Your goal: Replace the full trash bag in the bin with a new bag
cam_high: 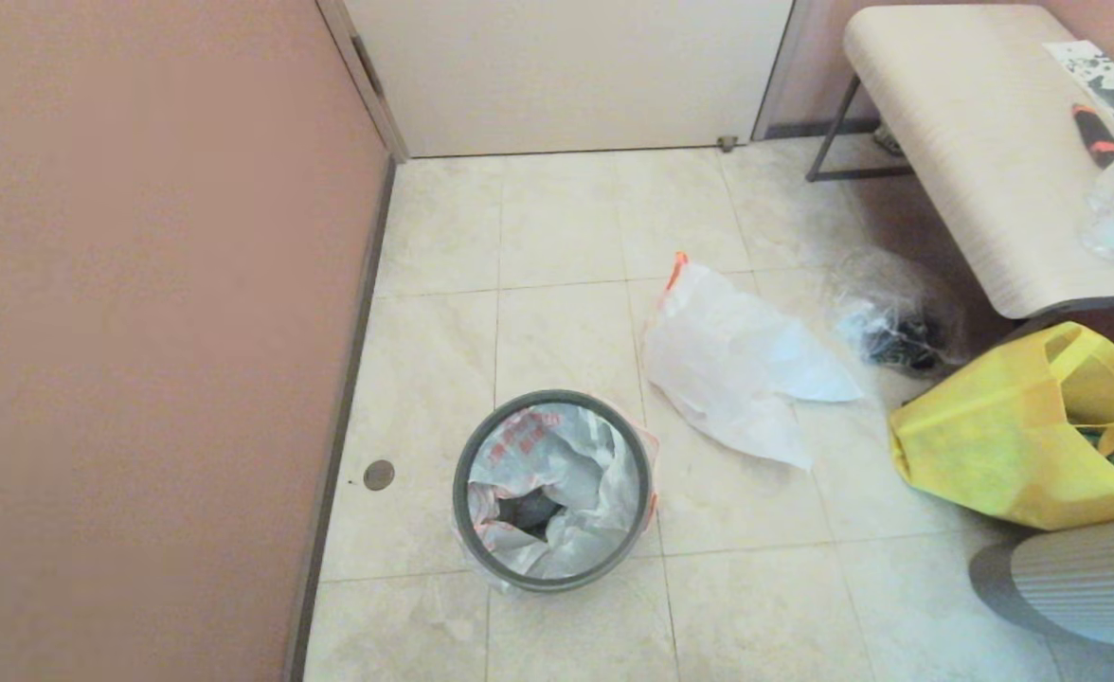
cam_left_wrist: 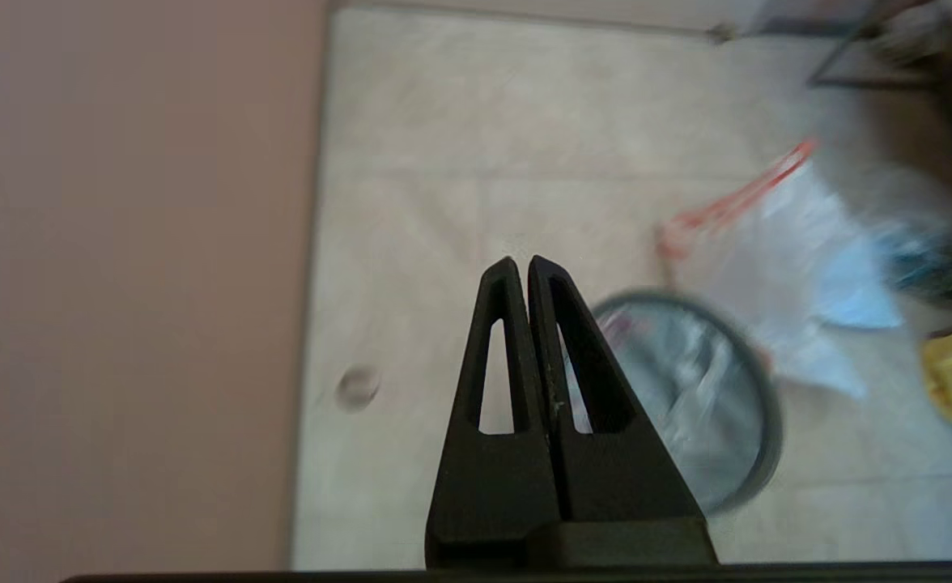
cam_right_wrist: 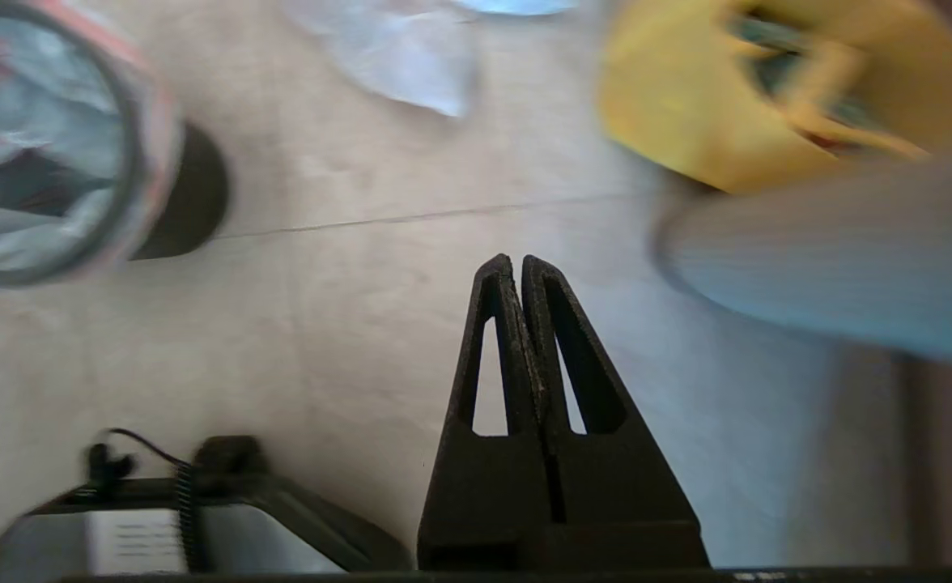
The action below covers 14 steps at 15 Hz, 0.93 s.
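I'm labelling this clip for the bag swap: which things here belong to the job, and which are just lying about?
Job:
- bin, lined with a white bag
- white bag with orange handle, lying flat on the floor right of the bin
- left gripper and right gripper, both shut, holding nothing

Lying about:
- yellow bag
- clear film bag
- bench
- grey ribbed object

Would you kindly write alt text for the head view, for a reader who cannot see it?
A small round grey bin lined with a white bag with orange-red print stands on a tiled floor near a pinkish wall. Behind and to its right, a flat white bag lies on the tiles; further right are a yellow bag and a bench. Neither arm shows.
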Tool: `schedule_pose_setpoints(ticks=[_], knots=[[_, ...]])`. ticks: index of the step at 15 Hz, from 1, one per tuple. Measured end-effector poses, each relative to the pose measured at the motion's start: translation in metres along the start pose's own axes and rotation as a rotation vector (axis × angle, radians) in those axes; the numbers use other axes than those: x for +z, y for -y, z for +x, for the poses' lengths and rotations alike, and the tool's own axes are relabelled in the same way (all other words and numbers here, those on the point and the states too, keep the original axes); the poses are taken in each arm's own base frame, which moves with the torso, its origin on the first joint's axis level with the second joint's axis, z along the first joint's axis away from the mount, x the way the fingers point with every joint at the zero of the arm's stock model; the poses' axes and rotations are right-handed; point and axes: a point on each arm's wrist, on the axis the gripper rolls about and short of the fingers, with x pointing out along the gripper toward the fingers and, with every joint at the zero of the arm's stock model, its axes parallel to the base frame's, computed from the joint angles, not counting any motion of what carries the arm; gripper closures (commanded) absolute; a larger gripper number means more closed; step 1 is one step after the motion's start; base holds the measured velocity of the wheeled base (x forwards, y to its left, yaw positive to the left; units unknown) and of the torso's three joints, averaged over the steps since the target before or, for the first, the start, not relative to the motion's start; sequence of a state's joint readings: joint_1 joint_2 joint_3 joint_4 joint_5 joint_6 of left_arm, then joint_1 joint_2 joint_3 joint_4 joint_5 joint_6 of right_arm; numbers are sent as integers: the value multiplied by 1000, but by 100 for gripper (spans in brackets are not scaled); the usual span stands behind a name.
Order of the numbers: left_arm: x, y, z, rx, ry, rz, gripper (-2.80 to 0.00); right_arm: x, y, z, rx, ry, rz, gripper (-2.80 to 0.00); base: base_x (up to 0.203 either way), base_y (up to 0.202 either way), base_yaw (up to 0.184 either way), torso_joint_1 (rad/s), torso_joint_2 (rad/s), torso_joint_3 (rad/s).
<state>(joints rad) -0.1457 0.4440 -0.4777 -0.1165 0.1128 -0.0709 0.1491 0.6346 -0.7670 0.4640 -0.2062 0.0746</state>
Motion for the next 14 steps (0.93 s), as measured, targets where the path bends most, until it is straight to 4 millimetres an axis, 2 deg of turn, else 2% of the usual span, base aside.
schedule_pose_setpoints(ticks=[3, 5, 8, 10, 12, 14], knots=[[-24, -4, -24, 121, -67, -10, 0, -45, 13, -44, -94, 3, 29, 0, 0, 0, 0, 0, 0, 0], [-44, -4, -37, 109, -98, 13, 0, -70, 17, -54, -198, -55, 107, 0, 0, 0, 0, 0, 0, 0], [-80, -4, -58, 69, -172, 33, 0, -94, 15, -59, -230, -43, 109, 0, 0, 0, 0, 0, 0, 0], [-105, -5, -61, 48, -235, 11, 0, -120, 14, -60, -227, -16, 31, 0, 0, 0, 0, 0, 0, 0], [-117, -5, -59, -6, -220, 0, 0, -139, 12, -49, -208, 32, 23, 0, 0, 0, 0, 0, 0, 0], [-129, -6, -54, -28, -190, 40, 0, -151, 9, -28, -149, 98, 37, 0, 0, 0, 0, 0, 0, 0]])
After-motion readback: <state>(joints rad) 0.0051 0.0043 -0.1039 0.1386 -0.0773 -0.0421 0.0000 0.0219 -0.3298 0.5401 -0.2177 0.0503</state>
